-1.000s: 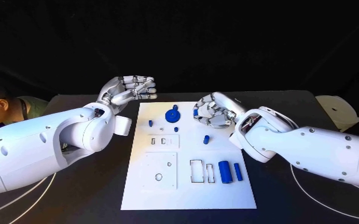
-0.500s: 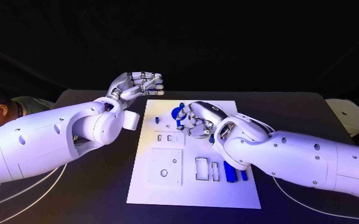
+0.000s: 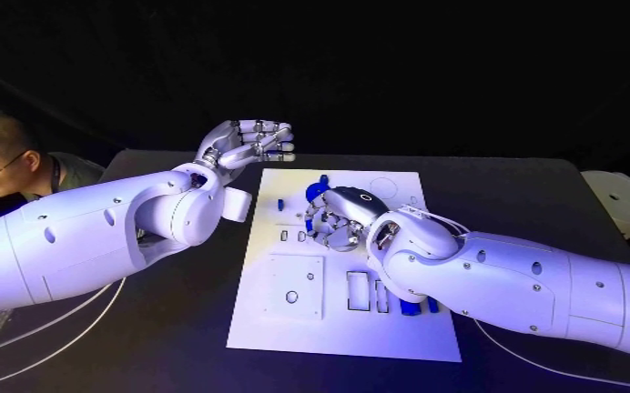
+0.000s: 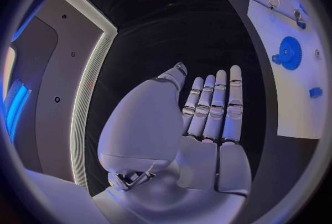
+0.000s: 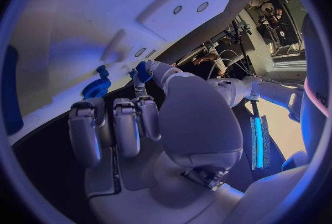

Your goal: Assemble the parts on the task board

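- The black table (image 3: 157,320) carries the white task board (image 3: 341,320) at its middle.
- The right hand (image 3: 339,217) hovers over the board's centre, hiding parts beneath; its fingers curl, thumb and a fingertip pinching a small blue peg (image 5: 143,71).
- The left hand (image 3: 244,147) hangs beyond the board's far-left corner, fingers straight and together, holding nothing.
- A blue gear (image 4: 287,50) lies flat at the far end.

Left hand (image 3: 247,146) raised, fingers straight and empty; right hand (image 3: 339,217) reaches low (fingers curled)
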Controlling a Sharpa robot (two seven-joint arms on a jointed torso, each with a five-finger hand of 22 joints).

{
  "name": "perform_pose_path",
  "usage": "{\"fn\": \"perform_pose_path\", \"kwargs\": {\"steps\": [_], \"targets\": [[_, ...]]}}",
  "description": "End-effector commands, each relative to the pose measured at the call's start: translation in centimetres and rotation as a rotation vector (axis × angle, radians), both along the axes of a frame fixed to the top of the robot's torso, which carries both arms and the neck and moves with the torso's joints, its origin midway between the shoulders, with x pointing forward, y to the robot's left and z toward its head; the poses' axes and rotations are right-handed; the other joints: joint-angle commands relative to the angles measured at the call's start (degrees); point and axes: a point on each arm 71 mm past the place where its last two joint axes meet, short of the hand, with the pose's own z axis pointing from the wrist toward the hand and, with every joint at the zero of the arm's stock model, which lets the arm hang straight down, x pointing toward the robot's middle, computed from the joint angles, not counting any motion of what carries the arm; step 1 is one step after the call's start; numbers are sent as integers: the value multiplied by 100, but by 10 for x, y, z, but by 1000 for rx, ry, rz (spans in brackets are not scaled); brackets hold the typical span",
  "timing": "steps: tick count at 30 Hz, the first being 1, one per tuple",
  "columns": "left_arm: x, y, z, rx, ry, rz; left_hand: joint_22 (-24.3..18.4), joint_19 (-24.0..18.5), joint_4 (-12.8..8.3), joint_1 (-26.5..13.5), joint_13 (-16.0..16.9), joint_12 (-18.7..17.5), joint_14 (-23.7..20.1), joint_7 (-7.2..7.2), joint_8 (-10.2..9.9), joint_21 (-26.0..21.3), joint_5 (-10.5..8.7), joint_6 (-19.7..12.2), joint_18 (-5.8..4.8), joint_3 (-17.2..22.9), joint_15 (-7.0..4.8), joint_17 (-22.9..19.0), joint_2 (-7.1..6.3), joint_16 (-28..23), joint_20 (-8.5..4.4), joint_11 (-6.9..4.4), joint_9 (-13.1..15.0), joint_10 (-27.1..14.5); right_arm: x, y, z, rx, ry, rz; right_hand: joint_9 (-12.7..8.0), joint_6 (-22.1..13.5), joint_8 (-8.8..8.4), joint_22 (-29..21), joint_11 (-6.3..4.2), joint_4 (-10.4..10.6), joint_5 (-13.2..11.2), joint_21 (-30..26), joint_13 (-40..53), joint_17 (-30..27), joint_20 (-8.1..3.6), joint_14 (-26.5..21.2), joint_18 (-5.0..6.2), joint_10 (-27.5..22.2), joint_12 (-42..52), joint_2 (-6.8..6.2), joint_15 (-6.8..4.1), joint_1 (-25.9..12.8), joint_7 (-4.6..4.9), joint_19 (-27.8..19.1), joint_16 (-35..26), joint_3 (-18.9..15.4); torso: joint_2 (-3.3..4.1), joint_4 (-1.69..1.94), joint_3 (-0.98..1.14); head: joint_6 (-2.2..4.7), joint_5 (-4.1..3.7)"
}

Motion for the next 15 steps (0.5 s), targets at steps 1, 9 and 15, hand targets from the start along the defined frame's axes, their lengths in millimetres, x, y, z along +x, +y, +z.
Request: {"fn": "perform_pose_path", "kwargs": {"steps": [1, 9, 15], "targets": [[-1, -3, 1, -9, -3, -23, -9, 33, -11, 2, 8, -30, -43, 162, -38, -21, 24, -6, 29, 31, 3, 5, -45, -22, 9, 17, -8, 18, 0, 1, -5, -63, -16, 9, 228, 4, 255, 1505, -19, -13, -15, 30, 782, 1507, -25, 597, -82, 32, 29, 14, -50, -21, -30, 599, 20, 12, -2, 4, -1, -21, 3], [-2, -3, 1, -9, -3, -24, -9, 33, -11, 2, 8, -30, -43, 162, -38, -21, 24, -6, 29, 31, 3, 5, -45, -22, 9, 17, -8, 18, -1, 2, -12, -89, -3, 11, 232, -4, 264, 1505, -18, -9, -37, 30, 780, 1507, -25, 597, -82, 30, 25, -3, -49, -48, -28, 599, 20, 3, -6, 16, -5, -44, -3], [-2, -4, 1, -9, -2, -25, -13, 32, -12, -4, 8, -35, -43, 161, -41, -23, 24, -6, 29, 32, 3, 9, -48, -29, 10, 17, -9, 21, -1, 2, -15, -97, 2, 11, 234, -5, 269, 1505, -17, -6, -49, 30, 775, 1507, -25, 597, -82, 25, 20, -9, -48, -63, -28, 599, 20, -1, -5, 13, -2, -74, 2]]}}
